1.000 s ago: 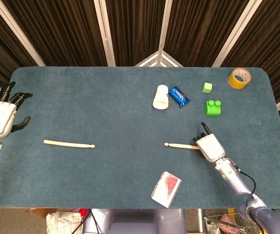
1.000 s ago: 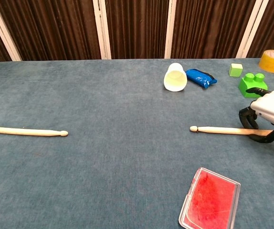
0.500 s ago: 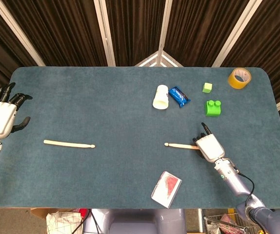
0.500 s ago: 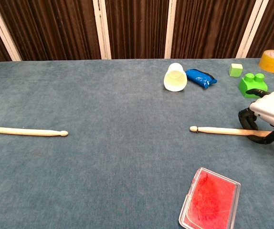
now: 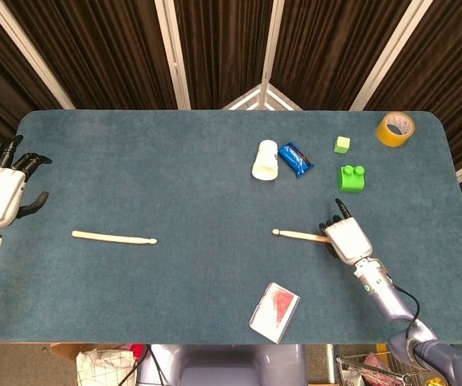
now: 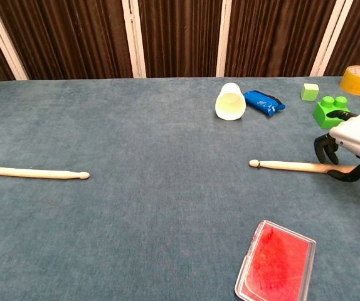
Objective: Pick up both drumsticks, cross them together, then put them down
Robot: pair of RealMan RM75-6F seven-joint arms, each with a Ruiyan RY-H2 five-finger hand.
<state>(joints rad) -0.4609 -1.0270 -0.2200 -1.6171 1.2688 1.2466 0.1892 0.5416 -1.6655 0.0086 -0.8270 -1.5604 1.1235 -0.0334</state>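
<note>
One pale wooden drumstick (image 5: 114,237) lies flat on the blue table at the left, also seen in the chest view (image 6: 32,172). My left hand (image 5: 2,193) hovers at the table's left edge, well left of that stick, fingers spread and holding nothing. The second drumstick (image 5: 299,236) points left from my right hand (image 5: 346,239), which grips its butt end. From the chest, this stick (image 6: 286,165) sits slightly raised, with the right hand (image 6: 352,147) curled around its far end, the butt showing past the thumb.
A tipped white cup (image 5: 265,160) and a blue packet (image 5: 295,159) lie behind the right stick. A green block (image 5: 352,178), a small green cube (image 5: 342,144) and a tape roll (image 5: 395,129) sit at back right. A red-filled clear case (image 5: 274,311) lies near the front edge.
My right hand has shifted slightly back and up with its drumstick, so the stick's tip sits a little further from me. The left hand and left stick are unmoved.
</note>
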